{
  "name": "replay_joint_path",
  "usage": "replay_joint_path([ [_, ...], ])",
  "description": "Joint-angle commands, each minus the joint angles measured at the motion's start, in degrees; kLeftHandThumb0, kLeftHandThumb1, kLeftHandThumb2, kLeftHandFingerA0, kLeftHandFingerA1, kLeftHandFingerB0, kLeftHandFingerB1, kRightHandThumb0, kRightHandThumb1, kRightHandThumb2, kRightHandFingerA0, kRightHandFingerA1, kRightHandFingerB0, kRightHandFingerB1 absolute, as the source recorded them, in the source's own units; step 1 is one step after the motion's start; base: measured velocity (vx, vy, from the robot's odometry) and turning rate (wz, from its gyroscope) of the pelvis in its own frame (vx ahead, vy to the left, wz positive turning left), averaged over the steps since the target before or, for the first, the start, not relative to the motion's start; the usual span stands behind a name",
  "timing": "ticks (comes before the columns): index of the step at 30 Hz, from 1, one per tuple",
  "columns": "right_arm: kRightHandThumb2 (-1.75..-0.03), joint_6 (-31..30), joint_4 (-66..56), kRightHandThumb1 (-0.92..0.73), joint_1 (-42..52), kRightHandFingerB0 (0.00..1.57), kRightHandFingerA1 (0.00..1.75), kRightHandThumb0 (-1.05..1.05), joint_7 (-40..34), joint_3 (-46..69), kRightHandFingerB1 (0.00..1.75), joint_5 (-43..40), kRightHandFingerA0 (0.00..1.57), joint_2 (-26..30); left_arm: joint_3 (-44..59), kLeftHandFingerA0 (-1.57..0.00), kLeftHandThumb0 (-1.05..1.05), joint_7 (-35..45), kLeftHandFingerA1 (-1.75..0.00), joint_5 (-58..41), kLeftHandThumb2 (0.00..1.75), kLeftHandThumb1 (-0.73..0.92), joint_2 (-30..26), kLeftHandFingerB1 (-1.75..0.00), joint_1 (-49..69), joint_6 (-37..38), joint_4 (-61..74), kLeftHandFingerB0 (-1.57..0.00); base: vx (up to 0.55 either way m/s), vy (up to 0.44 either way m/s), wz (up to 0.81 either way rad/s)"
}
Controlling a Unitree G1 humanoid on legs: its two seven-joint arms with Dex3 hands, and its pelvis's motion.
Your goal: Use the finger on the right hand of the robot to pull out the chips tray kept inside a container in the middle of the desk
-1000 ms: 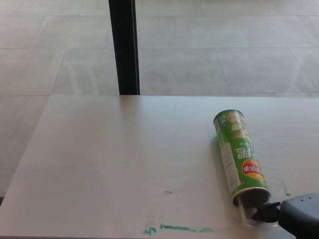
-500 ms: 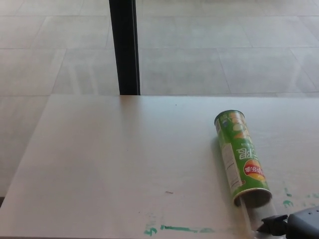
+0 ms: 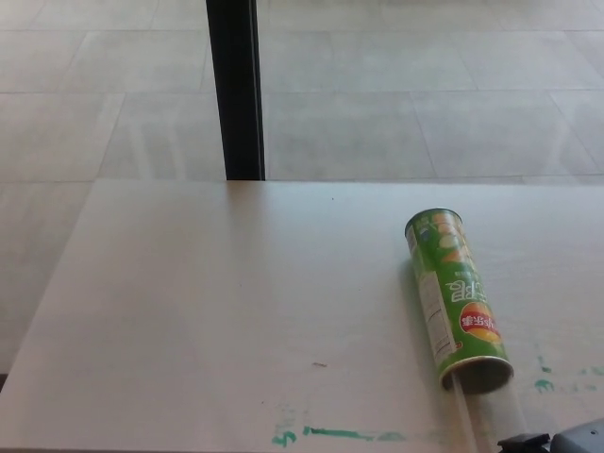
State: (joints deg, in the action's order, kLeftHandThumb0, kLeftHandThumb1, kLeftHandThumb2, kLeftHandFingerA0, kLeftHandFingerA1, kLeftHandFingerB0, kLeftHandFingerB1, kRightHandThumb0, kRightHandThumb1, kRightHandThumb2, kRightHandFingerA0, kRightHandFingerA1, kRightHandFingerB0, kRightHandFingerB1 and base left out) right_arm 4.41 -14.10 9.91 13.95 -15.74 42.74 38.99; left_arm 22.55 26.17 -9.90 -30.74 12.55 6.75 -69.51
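A green chips can (image 3: pixel 457 294) lies on its side on the right part of the white desk (image 3: pixel 236 302). Its open mouth (image 3: pixel 481 374) faces the near edge. A faint clear tray (image 3: pixel 489 415) sticks out of the mouth toward the desk's front. Only a sliver of my right hand (image 3: pixel 559 441) shows at the bottom right corner, at the tray's near end and apart from the can. Too little of it is in view to tell its state. My left hand is out of the picture.
Green paint marks (image 3: pixel 340 434) run along the front edge, with more to the right of the can (image 3: pixel 543 384). A black post (image 3: pixel 236 90) stands behind the desk's far edge. Tiled floor lies beyond.
My right hand has drawn back toward the near edge and has almost left the picture. The can has stayed in place, and more of the clear tray shows in front of its mouth.
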Motion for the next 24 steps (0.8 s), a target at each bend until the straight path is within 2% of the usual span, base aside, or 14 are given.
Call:
replay_joint_path([
  [1,-0.58,0.7,-0.2,-0.56,2.4,0.58,1.33,-0.21,1.8,-0.5,0.47,0.9,0.88,0.9,0.1,-0.33,-0.66,-0.3,-0.7,-0.2,0.61,0.7,-1.3,-0.57,0.2,0.1,0.0,-0.35,0.0,0.0,0.0],
  [4,-0.59,0.3,-0.7,-0.59,3.1,0.57,1.36,-0.21,2.7,-0.3,0.46,0.3,0.82,0.9,0.4,-0.33,-0.66,-0.7,-0.66,-0.4,0.61,0.67,-1.2,-0.52,-0.6,-0.6,-1.2,-0.33,0.0,0.0,0.0],
  [5,-0.59,0.2,-0.8,-0.59,3.4,0.57,1.36,-0.21,2.9,-0.3,0.46,0.5,0.82,1.1,0.3,-0.34,-0.65,-0.7,-0.72,-0.3,0.61,0.69,-1.2,-0.58,-0.7,-0.5,-1.3,-0.35,0.0,0.0,0.0],
  [15,-0.58,0.9,-2.5,-0.57,7.2,0.55,1.28,-0.19,2.7,1.5,0.47,-0.3,0.87,2.3,0.0,-0.33,-0.65,-0.3,-0.72,-0.1,0.61,0.7,-1.2,-0.53,-0.1,0.3,-0.5,-0.35,0.0,0.0,0.0],
  [17,-0.59,1.5,-1.8,-0.59,7.6,0.55,1.34,-0.19,2.6,1.8,0.47,-1.0,0.83,2.7,-0.3,-0.32,-0.65,-0.4,-0.68,0.2,0.61,0.71,-1.3,-0.49,-0.1,0.3,-0.7,-0.32,0.0,0.0,0.0],
  [20,-0.59,1.6,-1.6,-0.58,7.7,0.54,1.36,-0.19,2.2,2.1,0.47,-0.8,0.84,2.6,0.0,-0.32,-0.65,0.2,-0.74,-0.4,0.61,0.71,-1.0,-0.53,0.4,0.3,0.0,-0.31,0.0,0.0,0.0],
  [24,-0.58,0.9,-1.9,-0.57,6.4,0.51,1.29,-0.2,2.9,2.3,0.44,-0.3,0.85,2.2,-0.3,-0.31,-0.65,0.4,-0.7,0.0,0.61,0.72,-1.0,-0.58,0.7,1.0,0.1,-0.35,0.0,0.0,0.0],
])
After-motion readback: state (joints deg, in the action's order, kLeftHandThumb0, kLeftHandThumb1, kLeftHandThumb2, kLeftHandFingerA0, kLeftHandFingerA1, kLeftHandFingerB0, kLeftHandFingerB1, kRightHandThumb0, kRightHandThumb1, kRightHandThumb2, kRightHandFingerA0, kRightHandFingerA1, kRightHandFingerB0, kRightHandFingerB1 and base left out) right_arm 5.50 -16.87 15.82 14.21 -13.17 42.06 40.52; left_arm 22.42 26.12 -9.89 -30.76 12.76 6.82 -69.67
